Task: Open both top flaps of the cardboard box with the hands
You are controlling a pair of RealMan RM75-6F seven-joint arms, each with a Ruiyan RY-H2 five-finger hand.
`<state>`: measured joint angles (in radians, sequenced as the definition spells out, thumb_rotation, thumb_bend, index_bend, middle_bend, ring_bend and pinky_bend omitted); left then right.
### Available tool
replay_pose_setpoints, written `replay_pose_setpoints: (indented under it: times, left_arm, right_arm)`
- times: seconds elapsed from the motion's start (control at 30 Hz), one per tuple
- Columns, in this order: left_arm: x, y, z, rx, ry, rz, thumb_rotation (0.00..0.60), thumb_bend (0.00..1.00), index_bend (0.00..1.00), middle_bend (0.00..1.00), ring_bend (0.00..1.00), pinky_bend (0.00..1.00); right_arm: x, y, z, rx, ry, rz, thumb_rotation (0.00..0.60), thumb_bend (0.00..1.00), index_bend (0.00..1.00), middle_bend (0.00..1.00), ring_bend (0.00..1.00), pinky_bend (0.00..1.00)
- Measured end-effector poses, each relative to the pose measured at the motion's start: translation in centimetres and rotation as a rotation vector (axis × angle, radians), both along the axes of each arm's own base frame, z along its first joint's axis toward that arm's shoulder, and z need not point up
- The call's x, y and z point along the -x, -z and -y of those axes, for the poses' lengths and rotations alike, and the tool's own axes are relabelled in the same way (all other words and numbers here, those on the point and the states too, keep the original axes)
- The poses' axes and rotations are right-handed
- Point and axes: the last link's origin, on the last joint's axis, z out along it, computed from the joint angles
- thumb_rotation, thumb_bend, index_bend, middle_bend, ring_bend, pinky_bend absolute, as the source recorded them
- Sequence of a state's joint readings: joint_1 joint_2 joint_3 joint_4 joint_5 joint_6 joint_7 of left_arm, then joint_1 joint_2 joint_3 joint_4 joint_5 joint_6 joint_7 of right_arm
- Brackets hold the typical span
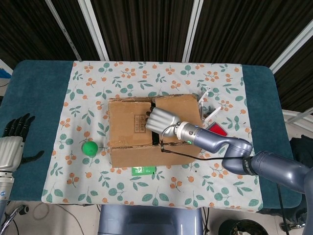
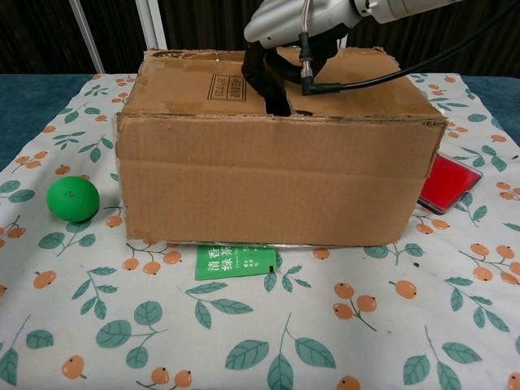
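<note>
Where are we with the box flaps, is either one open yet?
Neither is open: both flaps of the cardboard box lie flat. In hand: the right hand is at the centre seam, fingers reaching into the gap. The left hand waits at the table edge. Both flaps remain.

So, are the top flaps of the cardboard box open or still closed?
Closed: both flaps of the cardboard box lie flat. The right hand rests at the seam between them.

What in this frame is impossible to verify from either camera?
- Inside of the cardboard box: flaps cover it in both views.
- Right hand fingertips: dipped into the seam, grip unclear.
- Red item: mostly behind the box, chest view.
- Green packet: partly under the box; print too small.
</note>
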<state>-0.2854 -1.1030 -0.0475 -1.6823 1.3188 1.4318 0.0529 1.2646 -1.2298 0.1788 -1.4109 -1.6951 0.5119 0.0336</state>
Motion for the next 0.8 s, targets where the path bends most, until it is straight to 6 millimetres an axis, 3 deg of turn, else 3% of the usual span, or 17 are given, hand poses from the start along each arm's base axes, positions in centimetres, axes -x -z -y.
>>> replay_pose_setpoints:
  times: [0.33,0.8]
  left_arm:
    - [0.1,0.0,0.0,0.007,-0.008,0.006,0.600,0.13,0.00,0.00,0.00,0.03]
    - [0.0,0.0,0.1,0.018,-0.014,0.015,0.600,0.13,0.00,0.00,0.00,0.03]
  right_arm:
    - [-0.1,0.7,0.3,0.015,-0.047,-0.059,0.600,1.00,0.51,0.34,0.29,0.31]
    - [0.6,-0.8,0.8,0.091,-0.120,-0.166,0.600,1.00,0.56,0.39,0.30,0.31]
